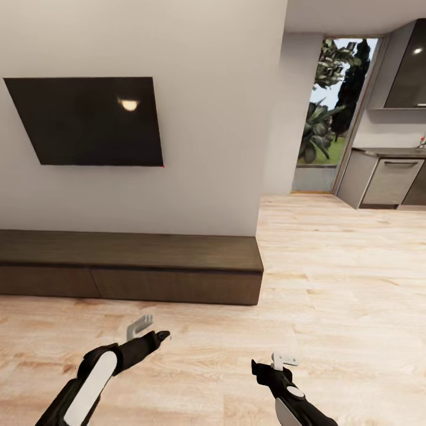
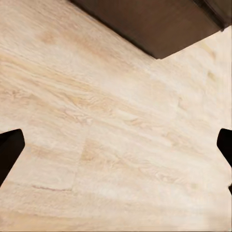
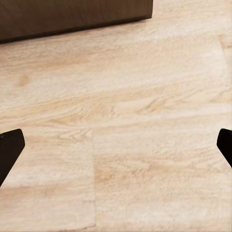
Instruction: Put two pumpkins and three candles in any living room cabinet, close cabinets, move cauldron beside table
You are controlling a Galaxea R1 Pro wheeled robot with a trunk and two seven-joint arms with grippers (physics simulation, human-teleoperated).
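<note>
The long low dark-brown cabinet (image 1: 130, 266) runs along the white wall under a wall-mounted TV, with all its flat drawer fronts shut. My left gripper (image 1: 158, 337) hovers over the wood floor in front of it, and my right gripper (image 1: 260, 370) is further right and nearer to me. In the left wrist view the left gripper (image 2: 116, 150) is open with bare floor between its fingertips (image 2: 9, 150), and the cabinet's corner (image 2: 154, 24) lies ahead. The right gripper (image 3: 116, 150) is open too, over floorboards, with the cabinet front (image 3: 72, 17) beyond. Pumpkins, candles, cauldron and table are out of view.
A black TV (image 1: 89, 121) hangs above the cabinet. The wall's corner (image 1: 269, 148) ends at the cabinet's right end. Beyond it, open wood floor (image 1: 337, 266) leads to a glass door (image 1: 331, 112) and grey kitchen cupboards (image 1: 387, 180) at the far right.
</note>
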